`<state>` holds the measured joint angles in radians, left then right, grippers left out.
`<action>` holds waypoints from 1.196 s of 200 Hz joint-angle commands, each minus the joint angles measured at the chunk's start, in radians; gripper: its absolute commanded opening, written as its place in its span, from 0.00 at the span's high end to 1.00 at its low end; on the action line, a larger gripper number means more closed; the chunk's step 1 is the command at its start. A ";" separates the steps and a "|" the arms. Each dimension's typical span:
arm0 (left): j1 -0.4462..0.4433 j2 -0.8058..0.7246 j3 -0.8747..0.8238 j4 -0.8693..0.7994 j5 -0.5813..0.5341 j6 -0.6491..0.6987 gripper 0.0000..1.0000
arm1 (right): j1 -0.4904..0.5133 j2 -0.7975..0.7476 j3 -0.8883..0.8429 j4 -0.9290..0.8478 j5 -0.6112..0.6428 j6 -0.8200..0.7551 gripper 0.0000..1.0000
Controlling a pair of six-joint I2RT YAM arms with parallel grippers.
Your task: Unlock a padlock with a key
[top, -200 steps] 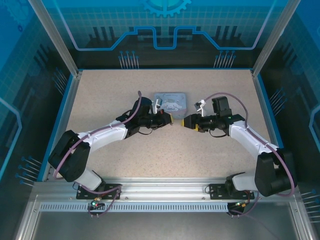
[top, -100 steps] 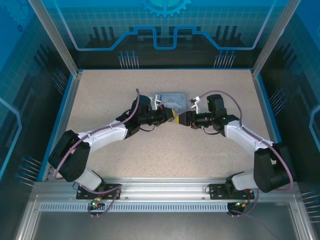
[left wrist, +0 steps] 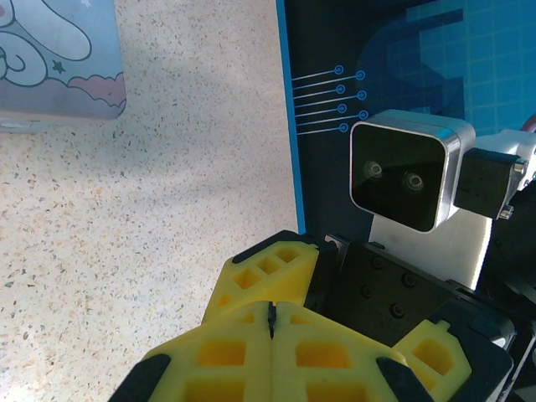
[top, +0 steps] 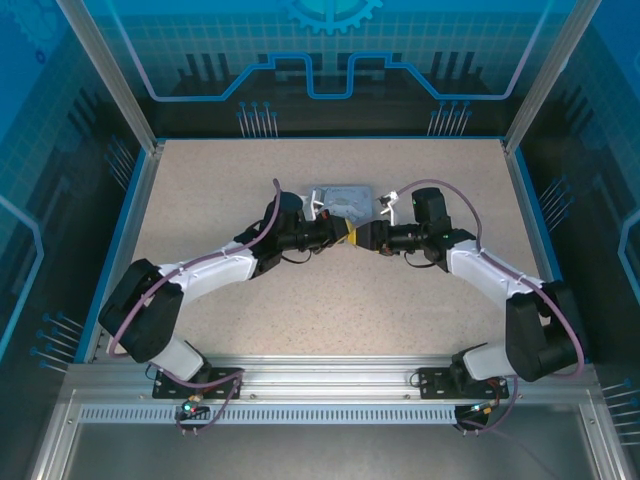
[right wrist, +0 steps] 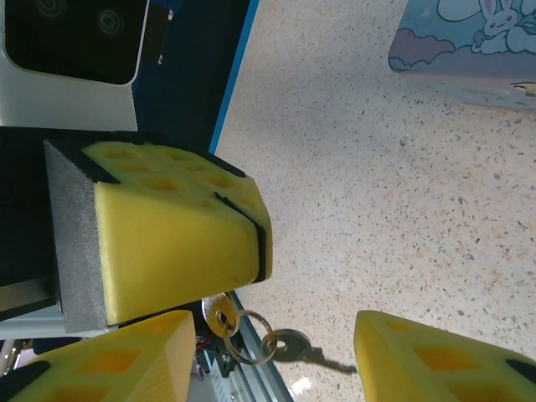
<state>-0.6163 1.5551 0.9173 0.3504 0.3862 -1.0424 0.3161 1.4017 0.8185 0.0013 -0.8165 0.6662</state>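
Bright, even light; soft shadows.

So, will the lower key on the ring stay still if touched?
Probably not. The left gripper seems to pinch only the upper key; the lower key dangles from a thin ring, so it would likely swing. Small, flat metal: probably light, slippery.

matt yellow plastic, bright metal, speckled stone-like top
the table [top: 300,300] looks matt and finely speckled, like stone; the tin box [left wrist: 59,50] is smooth with a faint printed sheen. the left gripper [right wrist: 251,234] looks matt yellow plastic, cell-moulded, with black rubbery edging. the key [right wrist: 218,315] is shiny brassy metal, the second key [right wrist: 289,344] greyer; the near rail [top: 320,378] is brushed aluminium.
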 commanded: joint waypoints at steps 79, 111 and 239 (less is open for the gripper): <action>-0.025 0.040 0.002 0.032 -0.004 -0.010 1.00 | 0.013 0.022 0.030 0.028 -0.032 0.004 0.73; -0.030 0.053 0.015 0.030 -0.002 -0.009 1.00 | 0.011 0.019 0.028 0.030 -0.033 0.003 0.85; 0.051 -0.018 0.118 -0.299 -0.046 0.007 0.28 | 0.026 -0.010 0.108 -0.194 0.126 -0.151 1.00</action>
<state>-0.5983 1.5940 0.9615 0.2253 0.3450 -1.0489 0.3153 1.4139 0.8474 -0.0643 -0.7963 0.6231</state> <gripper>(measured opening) 0.709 0.044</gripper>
